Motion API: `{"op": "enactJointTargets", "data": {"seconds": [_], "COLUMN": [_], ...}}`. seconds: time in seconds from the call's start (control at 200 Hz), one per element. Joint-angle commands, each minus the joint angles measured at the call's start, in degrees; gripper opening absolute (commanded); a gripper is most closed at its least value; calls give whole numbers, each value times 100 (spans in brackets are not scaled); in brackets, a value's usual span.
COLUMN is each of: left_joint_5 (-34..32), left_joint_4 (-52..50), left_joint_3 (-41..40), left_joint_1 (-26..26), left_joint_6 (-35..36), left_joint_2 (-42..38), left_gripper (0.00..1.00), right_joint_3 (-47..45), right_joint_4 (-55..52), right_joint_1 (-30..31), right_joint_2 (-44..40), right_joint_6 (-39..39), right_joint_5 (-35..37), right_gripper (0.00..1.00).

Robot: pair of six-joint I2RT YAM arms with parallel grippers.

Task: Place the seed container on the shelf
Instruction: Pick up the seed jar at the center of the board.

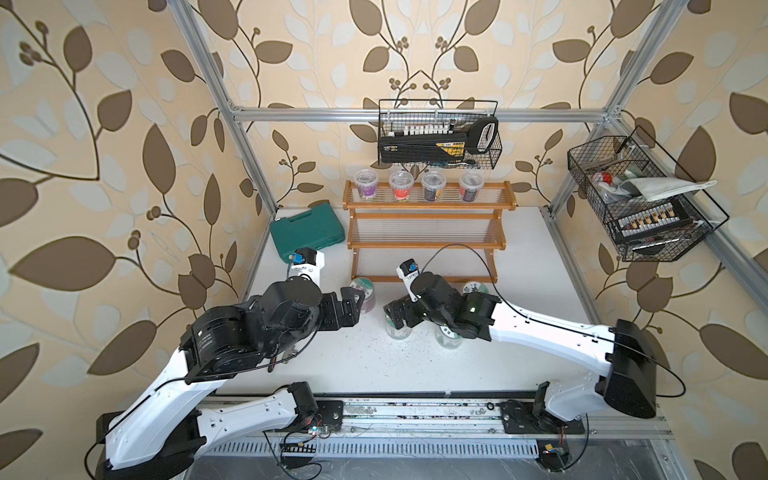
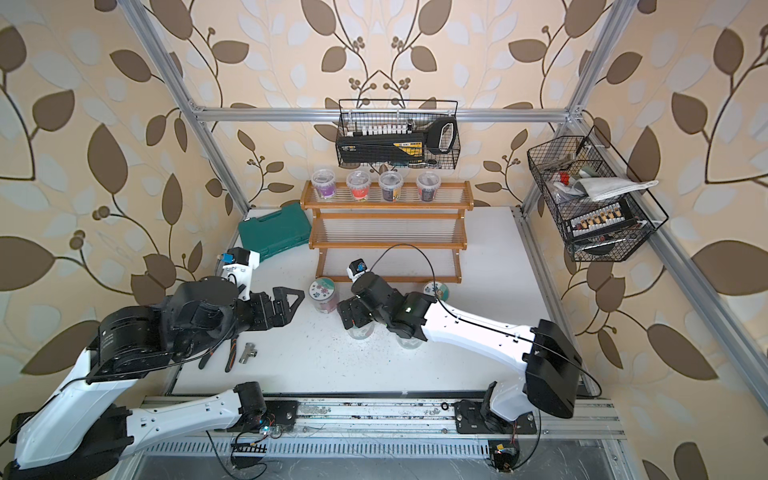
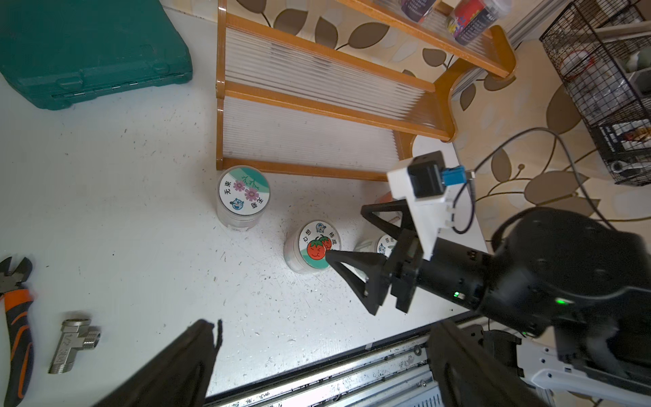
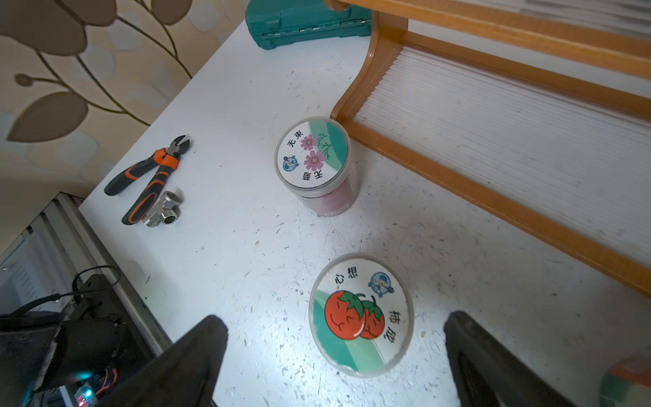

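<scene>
Now, my right pincer [image 4: 333,320] hangs released, jaws wide, over tomato-lid seed container [image 4: 359,313] at middle of worktop [image 4: 229,246], just before shelf [image 4: 493,197] front rail: lined up for grasp, I judge. Left pincer [image 3: 326,326] released, empty.

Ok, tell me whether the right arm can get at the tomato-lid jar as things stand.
Probably yes: the right gripper hangs open right above the tomato-lid jar, nothing between them. Another jar close beside it may crowd one finger.

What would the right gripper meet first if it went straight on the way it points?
Probably the tomato-lidded seed container: it sits just ahead of the right gripper, centred between the open jaws, though depth is unclear.
</scene>
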Motion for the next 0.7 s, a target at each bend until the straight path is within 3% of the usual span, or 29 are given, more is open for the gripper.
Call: {"op": "enactJointTargets", "data": {"seconds": [0.0, 0.285, 0.7], "left_joint_5": [165, -244, -576], "left_joint_4": [-35, -75, -18], "left_joint_3": [127, 30, -161], "left_joint_1": [59, 55, 54], "left_joint_6": [-170, -107, 76], "left_joint_2": [-228, -519, -668], "left_gripper": [98, 98, 98], "right_joint_3": [208, 940, 1866], "right_joint_4": [421, 728, 646], "right_joint_1": [412, 742, 774], "right_joint_2": [540, 2012, 3294], "right_joint_6": [85, -73, -260], "right_joint_5": [643, 593, 625], "right_gripper": [99, 99, 99]}}
